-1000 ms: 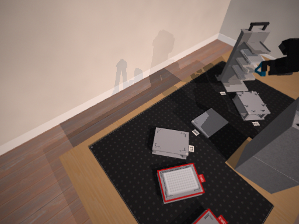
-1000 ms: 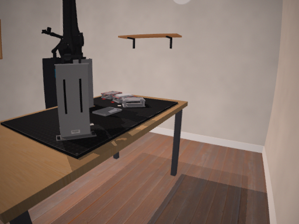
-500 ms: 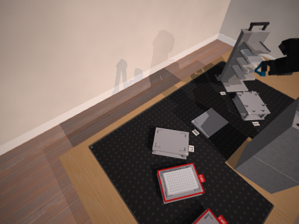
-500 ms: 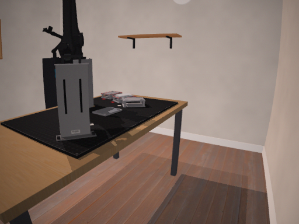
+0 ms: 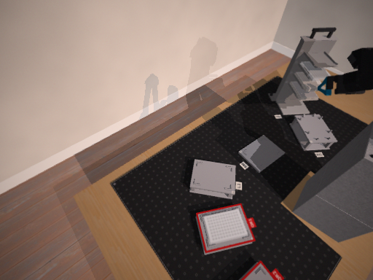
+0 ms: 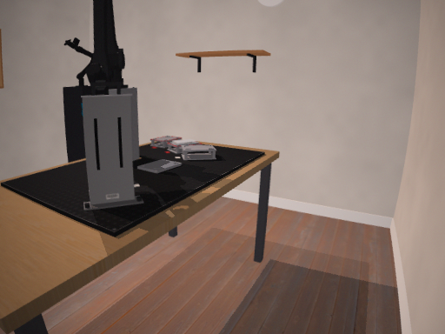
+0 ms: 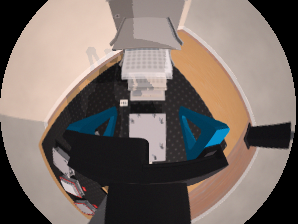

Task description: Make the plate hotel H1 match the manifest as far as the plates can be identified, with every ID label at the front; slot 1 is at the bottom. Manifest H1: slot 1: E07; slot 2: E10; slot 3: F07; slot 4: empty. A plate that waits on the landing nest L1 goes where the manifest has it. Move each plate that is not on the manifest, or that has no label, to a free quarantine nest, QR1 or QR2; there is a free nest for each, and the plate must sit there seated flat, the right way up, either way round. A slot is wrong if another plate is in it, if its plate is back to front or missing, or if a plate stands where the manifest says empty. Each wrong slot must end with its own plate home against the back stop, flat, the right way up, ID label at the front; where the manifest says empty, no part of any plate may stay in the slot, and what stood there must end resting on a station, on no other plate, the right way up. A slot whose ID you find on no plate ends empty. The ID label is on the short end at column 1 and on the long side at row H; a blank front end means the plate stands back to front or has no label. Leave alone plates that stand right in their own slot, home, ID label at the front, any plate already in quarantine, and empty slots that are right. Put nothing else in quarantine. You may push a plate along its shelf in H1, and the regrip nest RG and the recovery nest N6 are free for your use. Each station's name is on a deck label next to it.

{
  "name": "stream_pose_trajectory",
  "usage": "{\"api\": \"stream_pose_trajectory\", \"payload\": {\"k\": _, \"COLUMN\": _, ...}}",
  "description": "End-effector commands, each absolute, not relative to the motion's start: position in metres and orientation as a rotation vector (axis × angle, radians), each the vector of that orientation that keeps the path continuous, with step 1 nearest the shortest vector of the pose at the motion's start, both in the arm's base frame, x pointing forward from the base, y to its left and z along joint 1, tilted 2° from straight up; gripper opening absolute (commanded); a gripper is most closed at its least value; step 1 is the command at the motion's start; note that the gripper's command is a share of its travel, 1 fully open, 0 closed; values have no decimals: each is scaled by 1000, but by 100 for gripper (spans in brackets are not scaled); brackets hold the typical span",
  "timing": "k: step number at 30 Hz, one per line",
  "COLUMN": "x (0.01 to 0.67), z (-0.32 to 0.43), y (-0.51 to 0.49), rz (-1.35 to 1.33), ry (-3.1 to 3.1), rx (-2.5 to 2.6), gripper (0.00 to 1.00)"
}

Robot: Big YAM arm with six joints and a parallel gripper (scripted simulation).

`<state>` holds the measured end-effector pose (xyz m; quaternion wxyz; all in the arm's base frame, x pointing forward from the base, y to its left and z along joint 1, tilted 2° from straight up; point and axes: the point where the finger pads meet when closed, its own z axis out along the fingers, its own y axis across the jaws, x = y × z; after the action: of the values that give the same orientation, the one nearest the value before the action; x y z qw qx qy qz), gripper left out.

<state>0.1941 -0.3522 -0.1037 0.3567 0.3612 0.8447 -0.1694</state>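
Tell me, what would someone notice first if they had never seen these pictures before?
Probably the tall grey plate hotel at the far corner of the black mat, its shelves holding plates, with the black arm's blue-fingered end effector open right at its front. Next, the white well plate lying in a red-rimmed nest at the near end of the mat.

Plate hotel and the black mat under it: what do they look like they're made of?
The plate hotel looks like matte grey painted metal or hard plastic: flat, uniform panels with crisp edges and no shine, so I can't tell which. The black mat looks like a thin, dull sheet, perhaps rubber or perforated board: a regular grid of small dots covers it, and it lies flat on the wooden table.
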Motion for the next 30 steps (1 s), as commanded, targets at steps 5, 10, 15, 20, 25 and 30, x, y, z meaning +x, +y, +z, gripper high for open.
{"api": "stream_pose_trajectory", "payload": {"k": 5, "x": 200, "z": -98, "y": -358, "rz": -451, "ry": 2162, "rx": 919, "gripper": 100}}
{"api": "stream_pose_trajectory", "payload": {"k": 10, "x": 200, "z": -98, "y": -358, "rz": -451, "ry": 2162, "rx": 919, "gripper": 100}}
{"api": "stream_pose_trajectory", "payload": {"k": 15, "x": 200, "z": -98, "y": -358, "rz": -451, "ry": 2162, "rx": 919, "gripper": 100}}
{"api": "stream_pose_trajectory", "payload": {"k": 20, "x": 196, "z": -102, "y": -348, "rz": -439, "ry": 2168, "rx": 919, "gripper": 100}}
{"api": "stream_pose_trajectory", "payload": {"k": 25, "x": 185, "z": -103, "y": -344, "rz": -451, "ry": 2172, "rx": 923, "gripper": 100}}
{"api": "stream_pose_trajectory", "payload": {"k": 30, "x": 180, "z": -103, "y": -340, "rz": -452, "ry": 2170, "rx": 922, "gripper": 100}}
